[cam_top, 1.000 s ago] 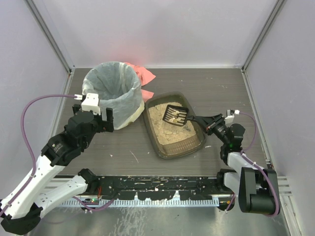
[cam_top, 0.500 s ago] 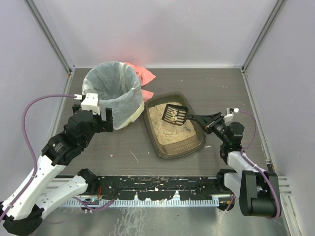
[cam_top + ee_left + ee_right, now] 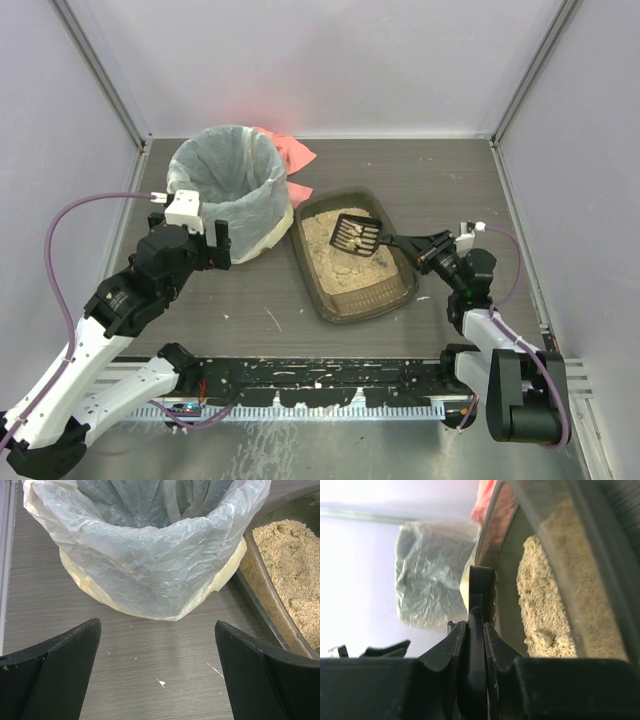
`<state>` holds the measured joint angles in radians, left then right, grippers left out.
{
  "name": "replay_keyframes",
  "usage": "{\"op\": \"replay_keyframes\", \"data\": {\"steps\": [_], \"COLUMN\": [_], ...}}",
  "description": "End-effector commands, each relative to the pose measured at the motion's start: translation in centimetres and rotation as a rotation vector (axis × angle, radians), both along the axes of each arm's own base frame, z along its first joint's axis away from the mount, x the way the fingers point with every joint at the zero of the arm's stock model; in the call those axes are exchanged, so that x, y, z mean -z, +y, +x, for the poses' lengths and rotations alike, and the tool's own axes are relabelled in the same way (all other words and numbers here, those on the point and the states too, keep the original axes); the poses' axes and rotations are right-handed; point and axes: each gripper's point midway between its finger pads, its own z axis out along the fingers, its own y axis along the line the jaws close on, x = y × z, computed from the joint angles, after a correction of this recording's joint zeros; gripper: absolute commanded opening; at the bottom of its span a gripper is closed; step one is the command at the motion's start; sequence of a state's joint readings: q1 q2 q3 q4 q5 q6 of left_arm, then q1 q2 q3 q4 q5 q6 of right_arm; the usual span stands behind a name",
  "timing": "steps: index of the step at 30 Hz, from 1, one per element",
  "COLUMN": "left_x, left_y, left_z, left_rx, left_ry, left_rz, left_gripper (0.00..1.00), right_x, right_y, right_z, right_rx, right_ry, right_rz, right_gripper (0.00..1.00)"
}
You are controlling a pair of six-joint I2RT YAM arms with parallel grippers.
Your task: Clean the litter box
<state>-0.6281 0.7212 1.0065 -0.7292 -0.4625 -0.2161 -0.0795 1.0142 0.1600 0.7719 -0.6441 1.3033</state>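
The litter box, a dark brown tray of tan litter, lies mid-table to the right of the bin. My right gripper is shut on the handle of a black slotted scoop, whose head sits over the far half of the box with pale clumps in it. In the right wrist view the fingers clamp the scoop handle beside the box wall. My left gripper stands wide open and empty in front of the bin, over bare table. The box's edge shows at right.
A round bin lined with a white bag stands at the back left, close to the box's left edge; it also fills the left wrist view. A pink cloth lies behind it. Grey walls enclose the table on three sides.
The right gripper and the scoop have stayed in place over the litter. The left arm has hardly moved and stays open.
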Motion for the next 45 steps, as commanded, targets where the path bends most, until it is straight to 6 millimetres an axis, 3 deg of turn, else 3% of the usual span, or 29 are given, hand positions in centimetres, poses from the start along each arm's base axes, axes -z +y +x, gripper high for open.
{"op": "replay_keyframes", "data": {"steps": [1, 4, 5, 8, 12, 16, 18, 21, 25, 31, 34, 39, 45], "left_x": [-1.4, -1.3, -1.2, -1.2, -1.2, -1.2, -1.3, -1.2, -1.7, -2.2, -2.2, -2.3, -1.8], "left_y": [-0.3, -0.4, -0.4, -0.2, -0.4, -0.2, -0.2, 0.1, 0.9, 2.4, 2.6, 2.6, 3.2], "left_z": [0.5, 0.5, 0.5, 0.5, 0.6, 0.6, 0.6, 0.5, 0.4, 0.1, 0.1, 0.1, 0.3], "left_rx": [0.007, 0.010, 0.009, 0.003, 0.008, 0.002, 0.002, -0.008, -0.047, -0.113, -0.120, -0.121, -0.156], "left_ry": [-0.053, -0.046, -0.044, -0.050, -0.043, -0.046, -0.047, -0.048, -0.069, -0.098, -0.102, -0.101, -0.079], "left_rz": [-0.036, -0.035, -0.034, -0.035, -0.036, -0.035, -0.037, -0.040, -0.041, -0.046, -0.048, -0.052, -0.023], "left_gripper": [0.98, 0.98, 0.98, 0.98, 0.98, 0.98, 0.98, 0.98, 0.98, 0.98, 0.98, 0.98, 0.98], "right_x": [-3.0, -1.5, -1.5, -2.6, -1.3, -3.0, -3.0, -3.2, -3.7, -7.1, -10.0, -13.1, -17.4], "right_y": [2.6, -0.7, -1.0, 2.1, -0.8, 2.4, 1.8, 2.7, 2.3, 2.1, 2.1, 2.2, 4.5], "right_z": [-0.2, 0.3, 0.5, 0.0, 0.5, 0.1, 0.3, 0.2, 0.4, 1.8, 2.5, 3.9, 5.5], "right_rx": [-0.146, 0.012, 0.028, -0.121, 0.029, -0.132, -0.089, -0.127, -0.093, -0.047, -0.039, 0.005, 0.010], "right_ry": [-0.130, -0.058, -0.056, -0.110, -0.043, -0.114, -0.107, -0.118, -0.116, -0.137, -0.170, -0.171, -0.222], "right_rz": [-0.060, -0.005, -0.004, -0.050, 0.002, -0.057, -0.045, -0.073, -0.058, -0.048, -0.056, -0.064, -0.074], "right_gripper": [0.00, 0.01, 0.01, 0.01, 0.01, 0.01, 0.01, 0.01, 0.01, 0.01, 0.01, 0.01, 0.01]}}
